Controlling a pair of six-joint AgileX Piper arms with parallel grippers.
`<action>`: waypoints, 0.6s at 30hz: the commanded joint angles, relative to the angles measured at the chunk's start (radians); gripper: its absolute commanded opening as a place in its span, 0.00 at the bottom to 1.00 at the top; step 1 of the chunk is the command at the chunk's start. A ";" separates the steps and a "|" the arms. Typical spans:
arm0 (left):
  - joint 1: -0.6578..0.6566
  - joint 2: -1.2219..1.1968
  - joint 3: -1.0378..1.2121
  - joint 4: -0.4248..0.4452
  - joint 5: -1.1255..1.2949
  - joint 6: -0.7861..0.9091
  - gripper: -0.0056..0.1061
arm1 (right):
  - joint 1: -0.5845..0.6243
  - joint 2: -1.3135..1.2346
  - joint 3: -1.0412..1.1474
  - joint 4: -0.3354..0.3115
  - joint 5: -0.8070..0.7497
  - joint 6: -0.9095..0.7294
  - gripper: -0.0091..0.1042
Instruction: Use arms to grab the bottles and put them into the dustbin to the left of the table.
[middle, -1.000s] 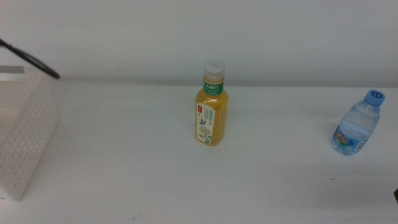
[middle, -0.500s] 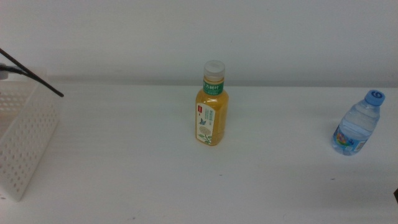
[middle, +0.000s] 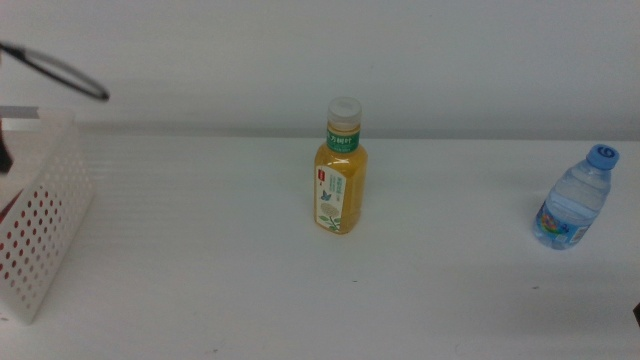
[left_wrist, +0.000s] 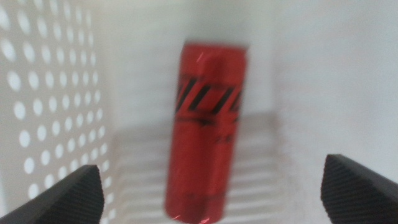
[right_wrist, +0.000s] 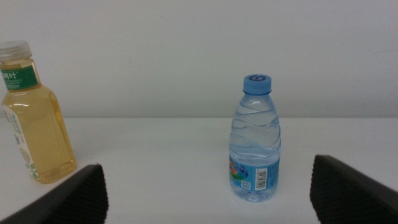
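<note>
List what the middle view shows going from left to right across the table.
dustbin → orange juice bottle → water bottle

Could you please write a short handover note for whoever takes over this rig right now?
Left gripper: open, holding nothing, over the bin at the table's left edge.
Right gripper: open, holding nothing, waiting near the table's right side and facing the water bottle.
Can: in the bin, clear of the left jaws; it looks blurred, so I cannot tell whether it has settled.
Juice bottle: upright mid-table.
Water bottle: upright on the table at the right.
Done: the can is in the bin.
Left: the juice bottle and the water bottle, both untouched.
</note>
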 joint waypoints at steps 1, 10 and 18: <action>-0.035 -0.090 -0.011 -0.082 0.104 -0.053 0.89 | -0.009 -0.040 0.043 -0.004 -0.009 -0.010 0.84; -0.252 -0.435 0.241 -0.162 0.028 -0.122 0.89 | -0.009 -0.040 0.043 -0.004 -0.009 -0.010 0.84; -0.629 -0.746 0.682 -0.168 -0.519 -0.189 0.89 | -0.009 -0.040 0.043 -0.004 -0.009 -0.010 0.84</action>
